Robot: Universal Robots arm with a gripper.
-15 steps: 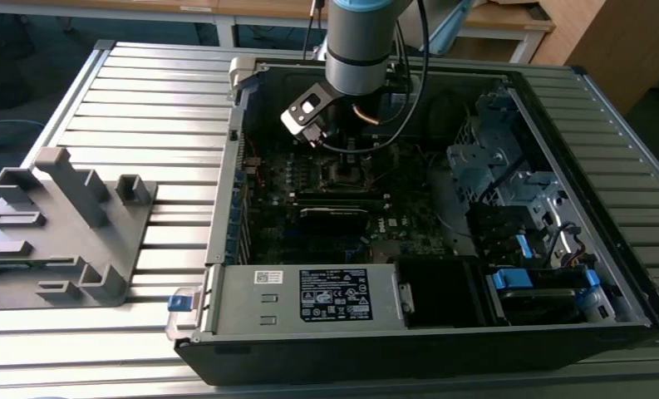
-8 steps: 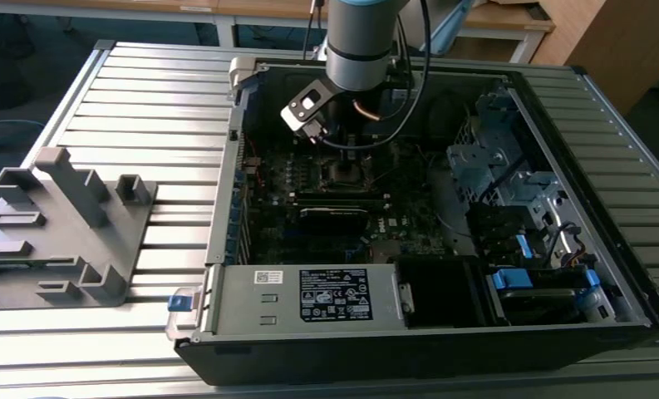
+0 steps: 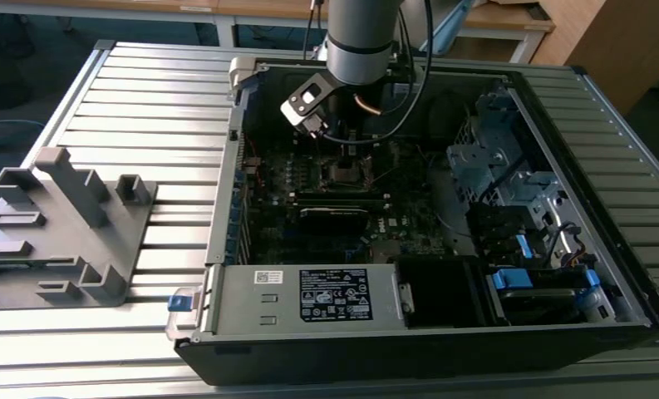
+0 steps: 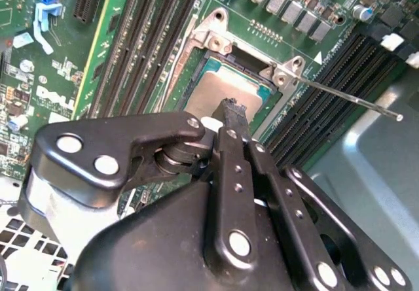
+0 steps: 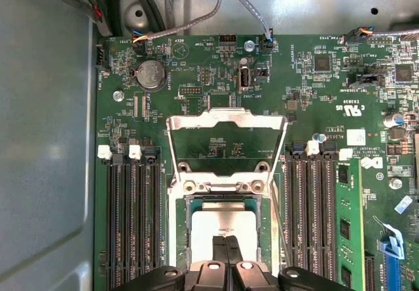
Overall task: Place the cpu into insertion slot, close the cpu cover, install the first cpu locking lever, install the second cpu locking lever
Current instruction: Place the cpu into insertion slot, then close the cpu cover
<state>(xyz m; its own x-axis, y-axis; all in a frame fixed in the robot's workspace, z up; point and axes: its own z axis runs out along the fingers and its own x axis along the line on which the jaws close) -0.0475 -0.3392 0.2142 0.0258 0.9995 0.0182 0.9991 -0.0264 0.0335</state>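
black gripper pinched shut, empty — tips at the dull grey square cpu in its silver-rimmed insertion slot. i'd keep it level, press gently.

An open computer case sits on a slatted metal table, a grey plastic fixture beside it.

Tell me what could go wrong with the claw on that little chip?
The shut claw is right at the cpu lying in the insertion slot; pushing hard might tilt it or hurt the slot. The cpu cover stands open and a thin locking lever sticks out nearby, so the claw might snag one.
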